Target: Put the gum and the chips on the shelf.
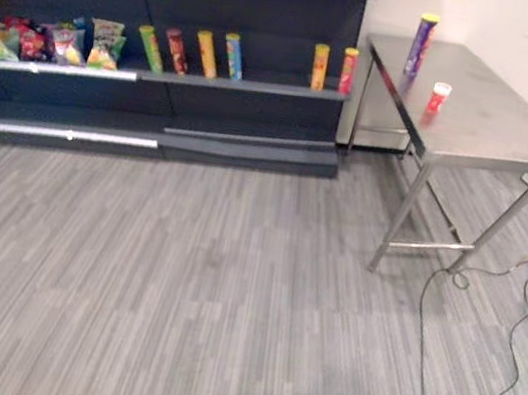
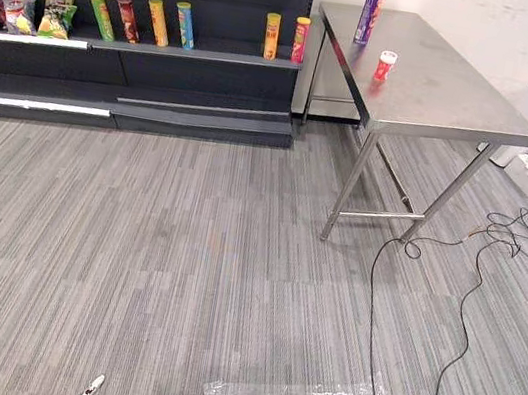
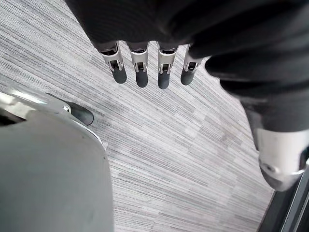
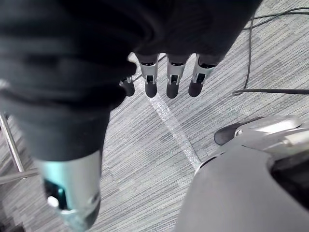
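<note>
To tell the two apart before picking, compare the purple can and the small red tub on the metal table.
The purple can is tall and slim; the red tub is short. The can has a yellow lid, the tub a white one. The can stands farther back on the table, the tub nearer the robot. Both stand upright, apart.

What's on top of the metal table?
On the table stand a tall purple chips can, at the far end, and a small red gum tub nearer. The top lies uncovered; nothing hidden.
</note>
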